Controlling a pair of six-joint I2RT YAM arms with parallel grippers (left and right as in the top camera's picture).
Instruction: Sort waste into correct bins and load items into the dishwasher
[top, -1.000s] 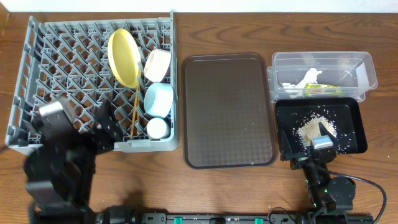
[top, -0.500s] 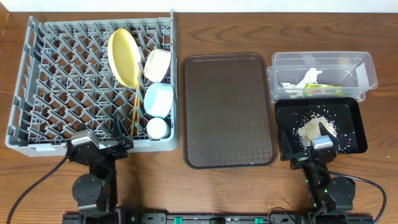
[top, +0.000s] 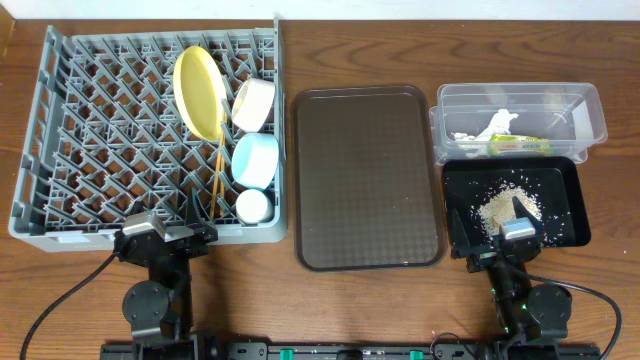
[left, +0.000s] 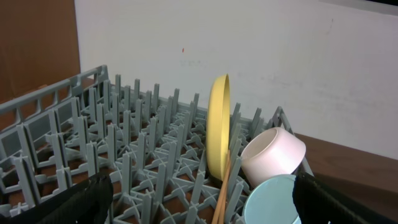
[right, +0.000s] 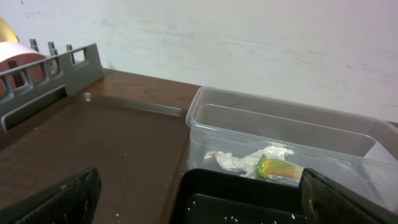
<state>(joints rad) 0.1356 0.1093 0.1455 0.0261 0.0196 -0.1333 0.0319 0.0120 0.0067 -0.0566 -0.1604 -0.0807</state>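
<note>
The left gripper (left: 199, 202) was spread wide and held nothing. Just past its fingers (left: 87, 200), the big grey plastic peg rack (left: 62, 137) held the round yellow plate (left: 219, 130) on edge. The right gripper (right: 199, 199) was spread too, empty, with the clear plastic tub (right: 236, 118) ahead.

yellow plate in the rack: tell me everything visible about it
The yellow plate is large, round, plain and glossy, plastic-looking, with no residue visible. It stands on edge, nearly upright, between pegs in the far right part of the grey dish rack. A white bowl sits close on its right; contact unclear. Wooden chopsticks lean up at its near edge.
</note>
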